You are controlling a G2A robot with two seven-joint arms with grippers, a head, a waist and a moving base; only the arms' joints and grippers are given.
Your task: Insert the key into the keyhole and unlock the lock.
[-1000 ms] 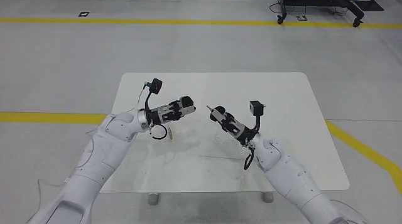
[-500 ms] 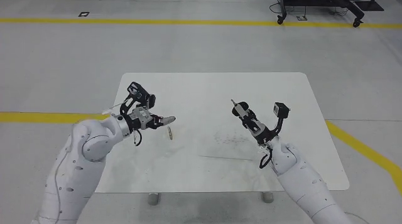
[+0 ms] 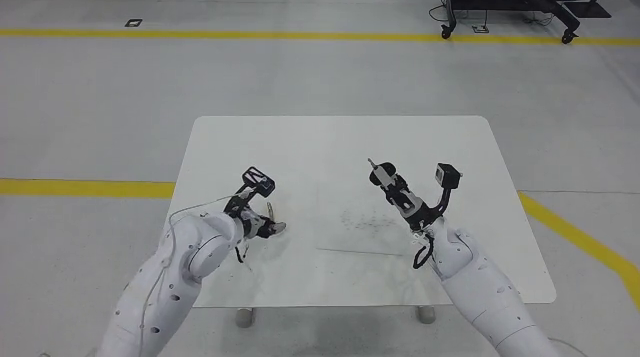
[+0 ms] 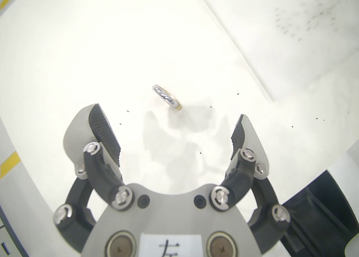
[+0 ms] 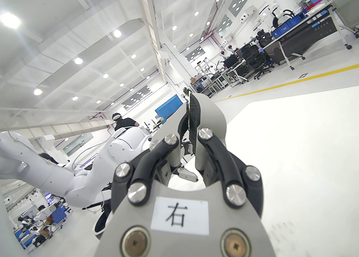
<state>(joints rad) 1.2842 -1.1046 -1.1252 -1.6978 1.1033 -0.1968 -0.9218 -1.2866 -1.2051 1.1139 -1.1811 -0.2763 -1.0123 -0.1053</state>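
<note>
"Lock (image 4: 167, 97) first: where do we place it?"

"We see it on the white table (image 4: 112, 31), on the robot's left side and toward the near edge. It is a small silver piece with a brass-coloured rim, turned so that we get its thin side (its keyhole we cannot make out). It lies just ahead of the left gripper (image 4: 168, 118), in line with the gap between the fingers, and neither finger touches it."

"And how do we read that gripper?"

"Released. Its ribbed pads (image 4: 105, 132) stand wide apart, low over the table top. From above we find the left gripper (image 3: 268, 225) pointing down at that same left near part of the table."

"What about the key?"

"From above, the key (image 3: 371, 163) shows as a thin metal sliver sticking out of the right gripper (image 3: 381, 173). That gripper is held up over the table, right of the middle and well apart from the lock. In its own wrist view the right gripper (image 5: 193, 101) is clenched, with the pads pressed together and tipped up toward the ceiling. We take it as grasping the key, though there the key is hidden between the pads."

"Anything else on the table?"

"A patch of grey scuff marks (image 4: 308, 14), between the two arms and nearer the middle."
</note>
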